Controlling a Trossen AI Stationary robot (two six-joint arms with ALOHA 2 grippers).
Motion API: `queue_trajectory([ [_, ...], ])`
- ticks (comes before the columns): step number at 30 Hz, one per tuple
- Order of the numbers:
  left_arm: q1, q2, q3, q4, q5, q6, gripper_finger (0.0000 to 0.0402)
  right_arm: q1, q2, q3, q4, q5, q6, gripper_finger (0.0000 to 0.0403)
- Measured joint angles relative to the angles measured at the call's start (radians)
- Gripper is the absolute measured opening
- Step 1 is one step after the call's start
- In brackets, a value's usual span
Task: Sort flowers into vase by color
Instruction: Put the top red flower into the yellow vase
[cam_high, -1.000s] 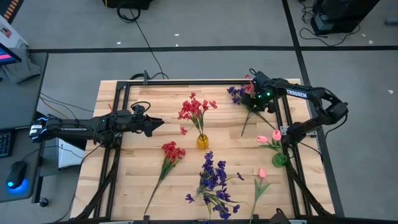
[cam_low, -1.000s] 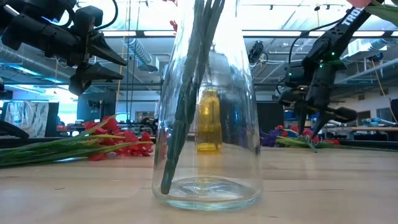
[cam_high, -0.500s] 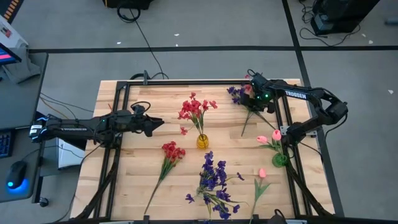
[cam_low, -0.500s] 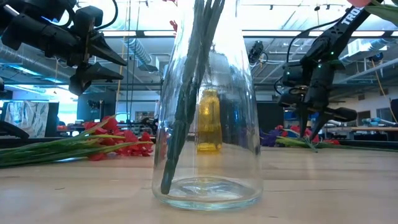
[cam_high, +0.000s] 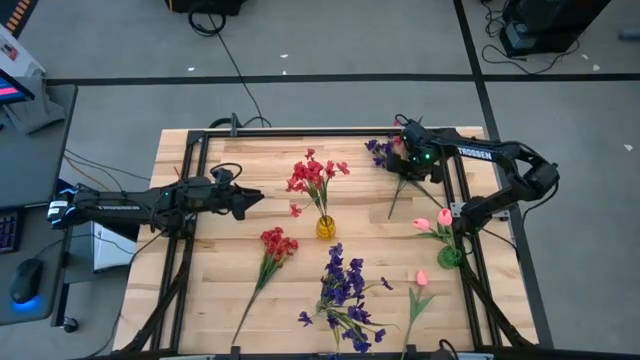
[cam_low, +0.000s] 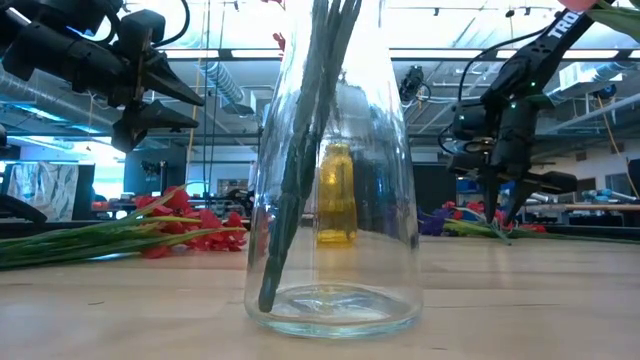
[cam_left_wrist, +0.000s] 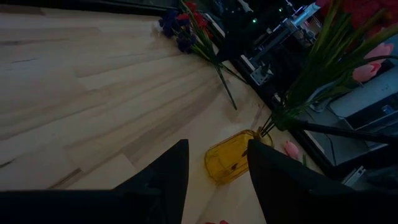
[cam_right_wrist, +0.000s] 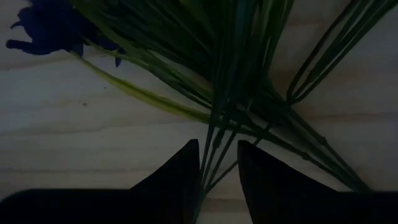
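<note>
A flower sprig (cam_high: 383, 152) with purple blooms and green stems lies on the table at the far right. My right gripper (cam_high: 403, 158) points steeply down onto it, part open around its stems. My left gripper (cam_high: 255, 198) hangs open in the air left of the yellow vase (cam_high: 326, 227), which holds red flowers (cam_high: 312, 176). A green vase (cam_high: 450, 256) holds pink tulips (cam_high: 432, 224). A clear vase (cam_low: 333, 200) at the near edge holds purple flowers (cam_high: 343, 285). A red sprig (cam_high: 274, 245) and a pink tulip (cam_high: 421, 280) lie flat on the table. My right gripper has several thin green stems (cam_right_wrist: 219, 134) of the sprig between its two fingers (cam_right_wrist: 180, 177), below the blooms. The fingers come from above, pointing steeply down (cam_low: 503, 212). The sprig lies on the table.
A black frame (cam_high: 455, 190) runs around the wooden table top. Bare wood lies between the yellow vase and my left gripper. In the low view the clear vase stands close to the camera and hides the table's middle.
My right gripper has closed a little over the sprig at the far right. The flowers lie where they were.
</note>
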Motion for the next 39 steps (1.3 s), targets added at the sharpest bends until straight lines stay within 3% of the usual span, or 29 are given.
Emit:
queue_trajectory([
  [39,0.000,0.000,0.000,0.000,-0.010,0.000,0.0168,0.221,0.001,0.000,-0.009,0.250,0.196,0.0118],
])
